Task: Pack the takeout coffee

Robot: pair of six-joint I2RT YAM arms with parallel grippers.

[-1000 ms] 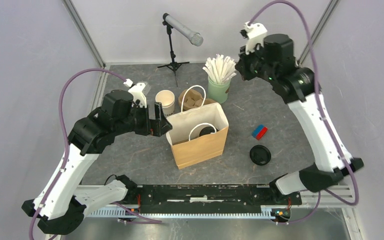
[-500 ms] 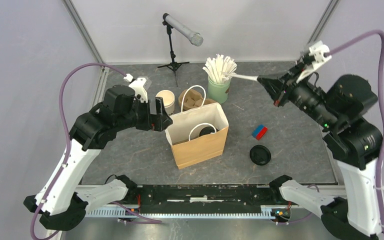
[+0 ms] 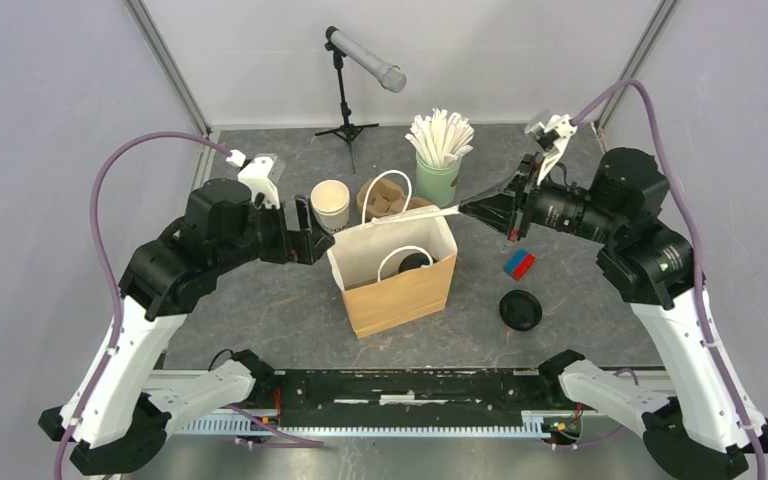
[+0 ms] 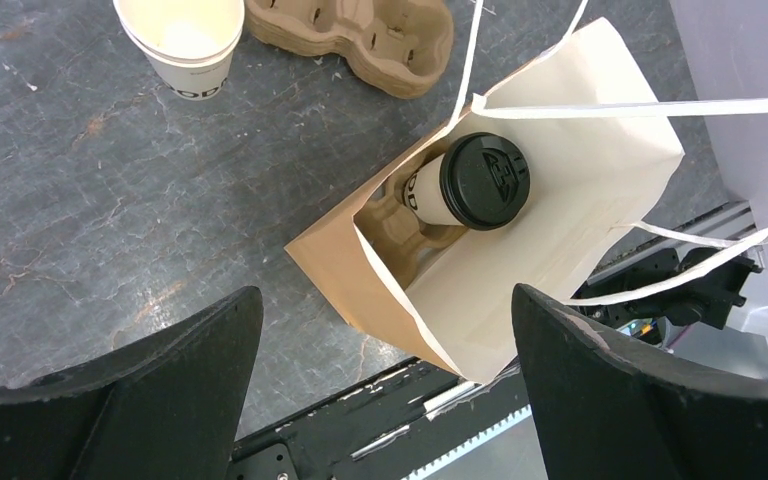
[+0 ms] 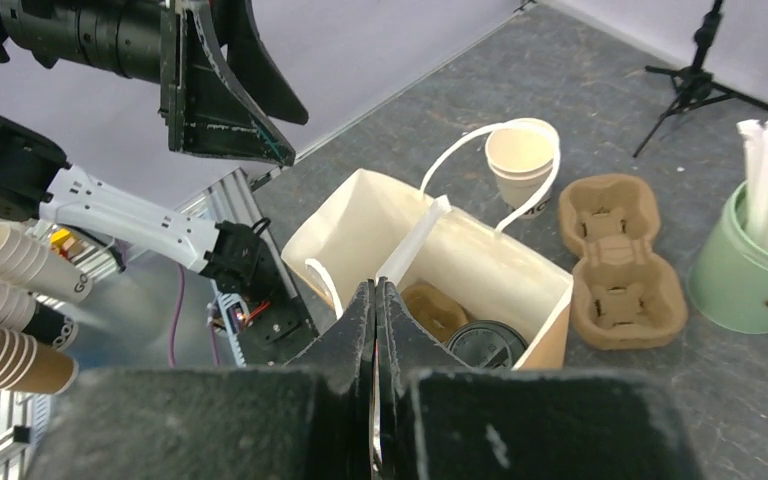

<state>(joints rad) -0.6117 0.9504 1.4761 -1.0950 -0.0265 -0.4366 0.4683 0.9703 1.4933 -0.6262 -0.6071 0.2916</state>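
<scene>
The takeout coffee point(image 3: 415, 262), a white cup with a black lid, stands in a cardboard holder inside the open brown paper bag point(image 3: 400, 292). It shows clearly in the left wrist view point(image 4: 480, 182) and partly in the right wrist view point(image 5: 487, 345). My right gripper point(image 3: 470, 209) is shut on a white paper-wrapped straw point(image 3: 415, 214) whose free end reaches over the bag's mouth point(image 5: 410, 250). My left gripper point(image 3: 315, 232) is open and empty, above and just left of the bag point(image 4: 560, 230).
A stack of lidless cups point(image 3: 331, 203) and a cardboard cup carrier point(image 3: 385, 200) sit behind the bag. A green cup of straws point(image 3: 438, 180) stands at the back. A loose black lid point(image 3: 520, 310) and a red-blue block point(image 3: 519, 264) lie right of the bag. A microphone stand point(image 3: 348, 100) is behind.
My right arm pulled a straw from the green cup, swung right, then came back left and down, bringing the straw over the bag. My left gripper drifted slightly left.
</scene>
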